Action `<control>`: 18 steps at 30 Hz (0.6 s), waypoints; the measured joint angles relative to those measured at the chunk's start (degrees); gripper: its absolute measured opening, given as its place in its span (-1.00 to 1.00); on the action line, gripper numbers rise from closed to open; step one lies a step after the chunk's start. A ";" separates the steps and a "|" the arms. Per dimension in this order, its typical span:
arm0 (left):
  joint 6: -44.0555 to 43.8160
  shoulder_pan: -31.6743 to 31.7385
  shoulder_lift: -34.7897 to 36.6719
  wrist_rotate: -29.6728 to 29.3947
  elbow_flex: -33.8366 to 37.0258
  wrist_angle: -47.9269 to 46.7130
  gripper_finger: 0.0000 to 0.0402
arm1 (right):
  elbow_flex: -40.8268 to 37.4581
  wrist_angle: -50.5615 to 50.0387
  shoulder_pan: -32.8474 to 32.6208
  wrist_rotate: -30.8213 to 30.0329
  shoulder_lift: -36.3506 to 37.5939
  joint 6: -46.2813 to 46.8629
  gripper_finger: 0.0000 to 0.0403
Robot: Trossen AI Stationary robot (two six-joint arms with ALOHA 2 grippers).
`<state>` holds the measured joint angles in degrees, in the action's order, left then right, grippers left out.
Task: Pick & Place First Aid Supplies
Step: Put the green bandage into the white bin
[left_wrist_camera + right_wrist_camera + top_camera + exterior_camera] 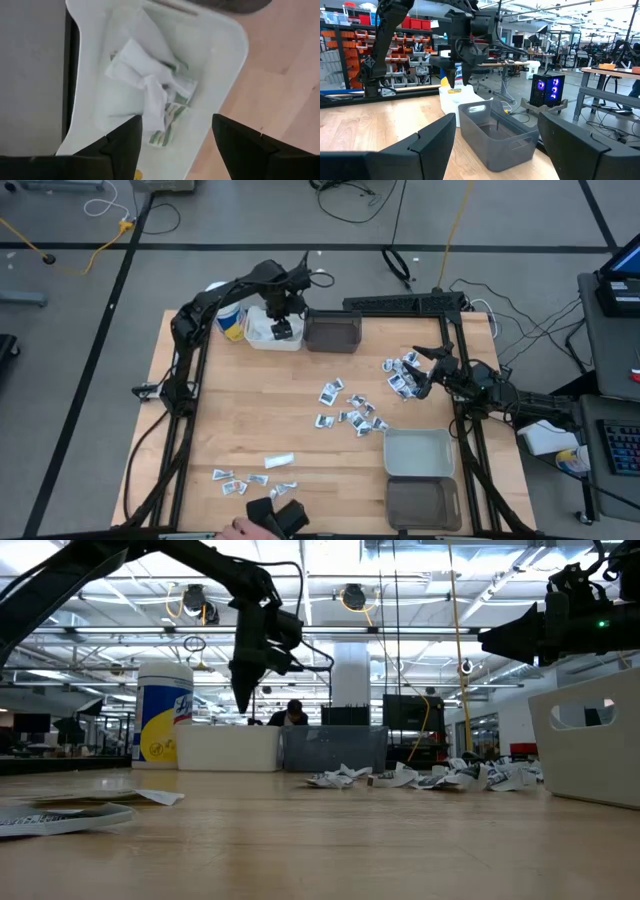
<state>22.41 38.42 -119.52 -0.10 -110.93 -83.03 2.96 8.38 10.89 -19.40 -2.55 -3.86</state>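
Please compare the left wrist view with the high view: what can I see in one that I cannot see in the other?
Only the left wrist view shows crumpled white packets lying inside the white bin.

Only the high view shows the scattered packets on the table, the whole grey bin, the two bins near the right arm, and the open right gripper.

Both show the open left gripper above the white bin.

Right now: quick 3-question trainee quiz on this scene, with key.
1. True or false: the left gripper hovers over the white bin with open jaws.
2. What lies in that white bin?
A. nothing
B. crumpled packets
C. a cup
3. Which arm waits near the packet pile at the table's right side?

Key:
1. true
2. B
3. the right arm, with the right gripper open
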 joint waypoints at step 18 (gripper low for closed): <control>-14.94 -22.48 16.03 -2.63 25.05 13.34 0.24 | 0.02 0.00 -0.02 0.00 0.02 -0.02 0.38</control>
<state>7.48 15.94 -103.48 -2.73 -85.88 -69.69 2.98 8.38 10.87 -19.40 -2.52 -3.88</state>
